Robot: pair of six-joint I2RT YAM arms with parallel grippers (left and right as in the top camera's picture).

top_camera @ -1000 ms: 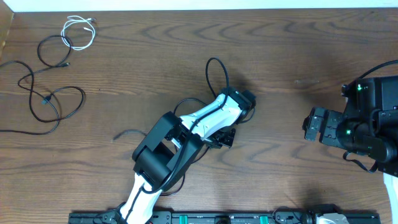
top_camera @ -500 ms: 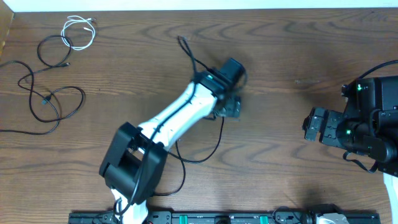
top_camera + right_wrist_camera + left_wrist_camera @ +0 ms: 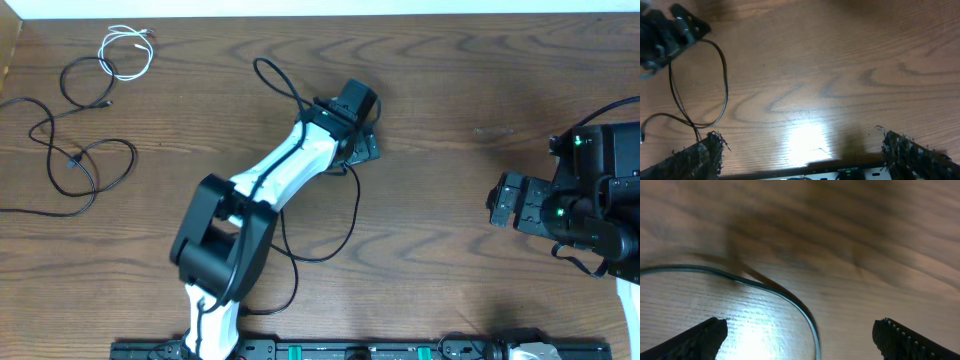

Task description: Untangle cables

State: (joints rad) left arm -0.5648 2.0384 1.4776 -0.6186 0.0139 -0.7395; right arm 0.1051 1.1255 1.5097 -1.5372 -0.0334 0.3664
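Note:
My left gripper (image 3: 352, 102) reaches over the table's middle and is open. In the left wrist view its fingers (image 3: 700, 339) stand wide apart, and a thin black cable (image 3: 790, 296) curves across the wood between them, gripped by neither. From overhead that cable (image 3: 354, 210) loops out at the lower right of the arm and trails down under it. Three more cables lie apart at the far left: a small white coil (image 3: 126, 52) and two black loops (image 3: 84, 80) (image 3: 88, 170). My right gripper (image 3: 503, 200) rests at the right edge, open (image 3: 802, 157) and holding nothing.
The left arm's black elbow (image 3: 222, 245) stands over the lower middle of the table. A black rail (image 3: 350, 350) runs along the front edge. The right arm's wrist and gripper fill the right side. In the right wrist view, the left gripper (image 3: 667, 30) shows at top left.
The left gripper was shut low over the cable; it has swung up and to the left and opened, letting the cable go. The cable's free end has shifted to the right. The right arm has not moved.

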